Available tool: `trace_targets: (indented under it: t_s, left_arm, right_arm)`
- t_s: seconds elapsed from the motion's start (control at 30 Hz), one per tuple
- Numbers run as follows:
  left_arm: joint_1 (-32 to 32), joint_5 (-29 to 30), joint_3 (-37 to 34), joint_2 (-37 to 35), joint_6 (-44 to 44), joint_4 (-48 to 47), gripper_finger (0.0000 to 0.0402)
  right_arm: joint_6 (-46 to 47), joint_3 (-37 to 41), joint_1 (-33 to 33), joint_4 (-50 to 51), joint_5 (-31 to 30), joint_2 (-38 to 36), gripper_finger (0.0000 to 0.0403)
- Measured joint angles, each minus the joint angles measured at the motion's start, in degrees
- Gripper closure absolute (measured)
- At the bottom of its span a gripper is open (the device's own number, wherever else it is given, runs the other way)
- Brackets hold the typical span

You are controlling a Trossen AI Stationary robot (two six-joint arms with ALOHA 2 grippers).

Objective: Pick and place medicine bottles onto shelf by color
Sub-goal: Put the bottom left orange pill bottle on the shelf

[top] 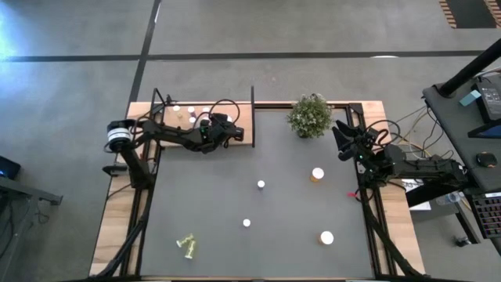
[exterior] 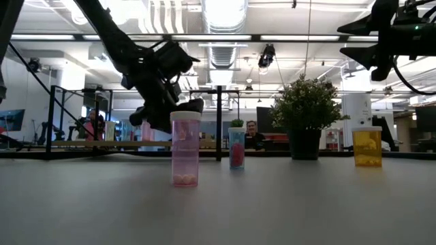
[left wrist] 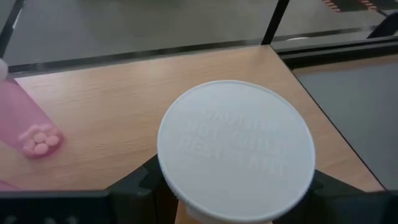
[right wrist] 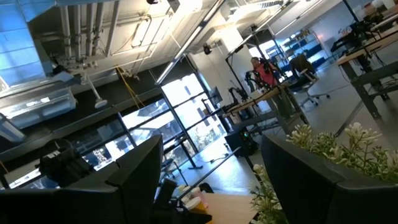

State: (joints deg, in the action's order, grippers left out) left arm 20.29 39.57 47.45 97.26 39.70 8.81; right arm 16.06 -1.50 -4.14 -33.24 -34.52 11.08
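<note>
My left gripper (top: 228, 130) is over the right end of the light-wood shelf (top: 235, 113), shut on a bottle with a wide white cap (left wrist: 236, 149); the cap hides its body. Several white-capped bottles (top: 190, 110) stand at the shelf's far side, and a pink one (left wrist: 28, 121) shows in the left wrist view. On the table stand two orange bottles (top: 318, 174) (top: 326, 237) and two small ones (top: 261, 184) (top: 246, 222). A yellow-green bottle (top: 186, 245) lies on its side. My right gripper (top: 342, 139) is open and empty, raised beside the plant. My left gripper holds the bottle between its two fingers (left wrist: 140, 183), one on each side, just under the white cap (left wrist: 186, 193), which hides the place of contact. The fingers come in at a slant, more from the side than from above. The bottle stands upright over the shelf board (left wrist: 124, 93); whether it rests on it, I cannot tell.
A bushy potted plant (top: 310, 115) stands at the table's far edge, close to my right gripper. A black post (top: 253, 117) stands at the shelf's right side. In the low view a pink bottle (exterior: 185, 150) stands nearest. People sit in the room behind.
</note>
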Motion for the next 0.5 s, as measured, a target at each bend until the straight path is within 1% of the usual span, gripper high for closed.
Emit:
trace_targets:
  t_s: [0.3,0.5]
  left_arm:
    - [0.1,0.1,0.3,0.7,0.4,0.0,0.0234]
    - [0.3,0.3,0.2,0.7,0.4,-0.3,0.0202]
  right_arm:
    - [0.0,0.0,0.0,0.0,0.0,0.0,0.0142]
    - [0.0,0.0,0.0,0.0,0.0,0.0,0.0142]
